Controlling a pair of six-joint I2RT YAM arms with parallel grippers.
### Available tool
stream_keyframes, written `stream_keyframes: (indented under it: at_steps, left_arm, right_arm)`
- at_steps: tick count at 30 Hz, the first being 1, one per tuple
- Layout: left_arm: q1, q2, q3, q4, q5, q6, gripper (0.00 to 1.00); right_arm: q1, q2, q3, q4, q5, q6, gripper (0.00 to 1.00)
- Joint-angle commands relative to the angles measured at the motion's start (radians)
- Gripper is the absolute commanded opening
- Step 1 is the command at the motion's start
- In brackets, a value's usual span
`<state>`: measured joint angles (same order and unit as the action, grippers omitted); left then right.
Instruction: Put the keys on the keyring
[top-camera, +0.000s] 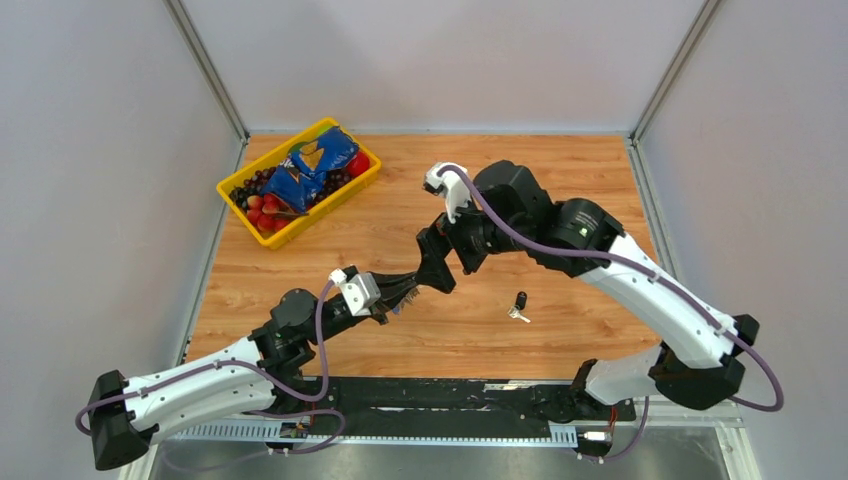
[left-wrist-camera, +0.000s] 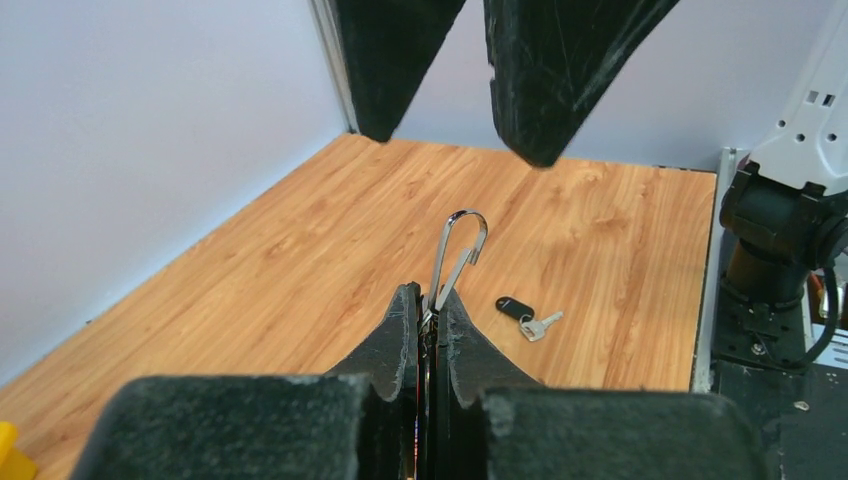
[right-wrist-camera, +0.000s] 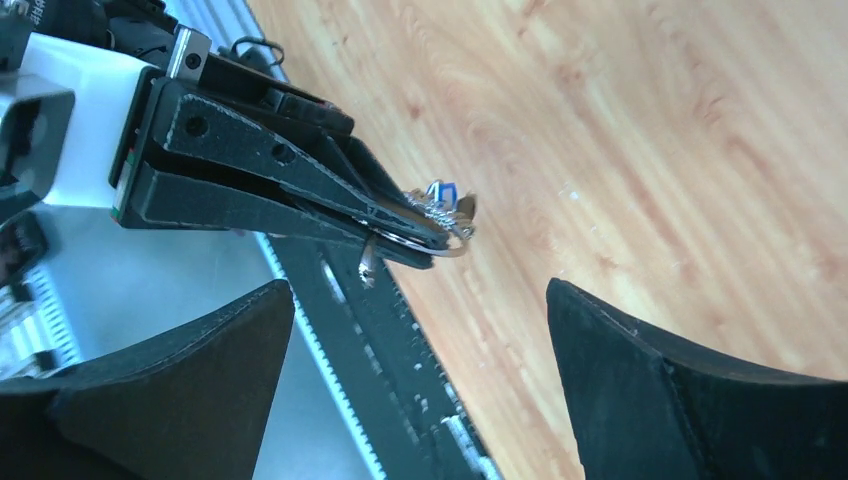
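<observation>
The top camera looked down from above and behind me, far enough back to hold the whole surface (top-camera: 450, 340). My left wrist camera sat close behind my left end effector (left-wrist-camera: 428, 295), facing forward high over the wood at my right end effector (left-wrist-camera: 455, 148). My right wrist camera faced back at the left one, equally near. Both wrist views shared the keyring (left-wrist-camera: 467, 214). The top and left wrist views shared the loose key (top-camera: 519, 304).

keyring (left-wrist-camera: 462, 245): silver, pinched in left hand (left-wrist-camera: 429, 300) | black-headed key (top-camera: 519, 306): flat on table (top-camera: 560, 190)
</observation>
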<state>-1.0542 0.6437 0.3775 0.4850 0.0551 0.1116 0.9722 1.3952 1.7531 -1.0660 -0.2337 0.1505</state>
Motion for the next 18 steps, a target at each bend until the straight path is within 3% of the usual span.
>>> stream_keyframes:
  at_steps: [1, 7, 11, 18]
  left_arm:
    - [-0.006, -0.032, 0.066, -0.011, 0.035, -0.044, 0.00]
    - [-0.006, -0.049, 0.114, -0.062, 0.070, -0.103, 0.00]
    - [-0.004, -0.044, 0.158, -0.124, 0.081, -0.176, 0.00]
    - [-0.005, -0.057, 0.206, -0.211, 0.077, -0.312, 0.00]
  right_arm:
    - [0.001, -0.140, -0.101, 0.240, 0.111, -0.109, 1.00]
    - [0.001, -0.299, -0.308, 0.460, 0.231, -0.064, 1.00]
    - [0.001, -0.347, -0.373, 0.499, 0.110, -0.122, 1.00]
    - [0.000, -0.422, -0.463, 0.565, 0.072, -0.115, 1.00]
